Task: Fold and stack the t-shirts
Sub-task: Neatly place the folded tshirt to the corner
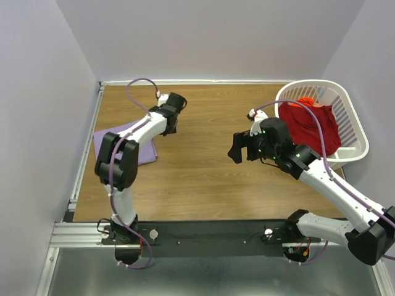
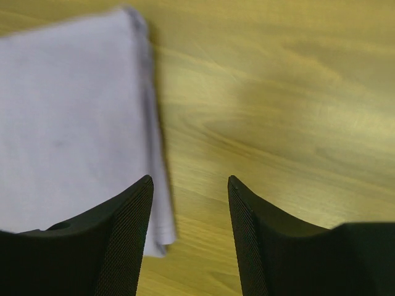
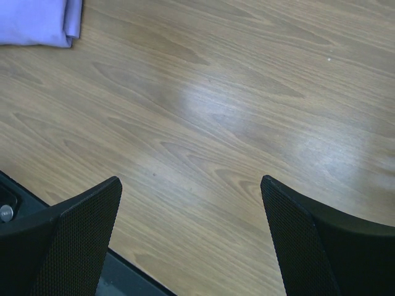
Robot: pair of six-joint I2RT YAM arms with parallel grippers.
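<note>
lavender folded soft cloth t-shirt (image 2: 68, 117) lay flat near the left edge of the wooden worktop (image 1: 203, 179), about midway between the near and far edges. deep red crumpled cloth t-shirt (image 1: 311, 126) sat bunched in the white slatted plastic laundry basket (image 1: 318, 82) at the far right corner, not folded.

left gripper (image 2: 188, 182) was released, fingers apart with nothing between them, over bare wood just beside the lavender shirt's inner edge. right gripper (image 3: 191, 179) was spread wide and empty over the worktop middle, well apart from both shirts.

step in hand, as judged: lavender one still being straightened, red one to fetch. to do it well, the left claw should straighten the layered edge without snagging it. the right claw should take the red shirt by a top fold and draw it out without tipping the basket. it should then be spread on the open middle, folded to a matching footprint and set squarely on the lavender.

lavender shirt's long axis seemed to run from the left edge toward the middle, slightly skewed, with the arm covering part of it. its layered edge faced the worktop middle. red shirt had no readable axis.
</note>
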